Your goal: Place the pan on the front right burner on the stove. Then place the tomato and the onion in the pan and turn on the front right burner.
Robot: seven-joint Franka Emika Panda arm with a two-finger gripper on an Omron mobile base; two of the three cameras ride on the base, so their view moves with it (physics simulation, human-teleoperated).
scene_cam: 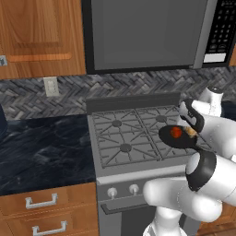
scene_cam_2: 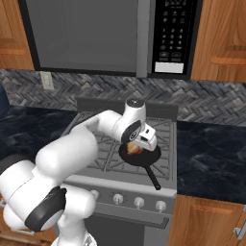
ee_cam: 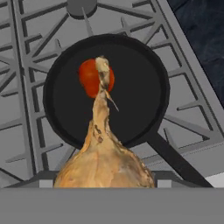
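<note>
Pan [ee_cam: 135,94] sits on the front right burner of the stove [scene_cam: 120,138], handle [scene_cam_2: 153,178] pointing out toward the front edge over the knobs. Tomato [ee_cam: 91,78] already lies inside it, toward one side of the black floor. Onion [ee_cam: 103,162] is pinched in the gripper [scene_cam_2: 139,144] — jaws stand wide around the bulb, its long dry stem poking forward so that in the hand view it overlaps the tomato. From the right base view the hand hangs directly above the pan, the tan bulb tucked under it; I can't tell how high off the pan floor it is.

So the step in hand looks like dropping the onion in; the knob [scene_cam_2: 139,202] job remains.

Risks from here, as a guess:
- released from too high, the round bulb could bounce or roll over the shallow rim onto the grate [ee_cam: 30,87]
- it may land on the tomato and knock it out, since the two line up closely
- a lower descent risks the fingers clipping the rim and shifting the pan off the burner
- the handle overhangs the knob row — reaching for the front right knob could bump it and swing the pan.
</note>
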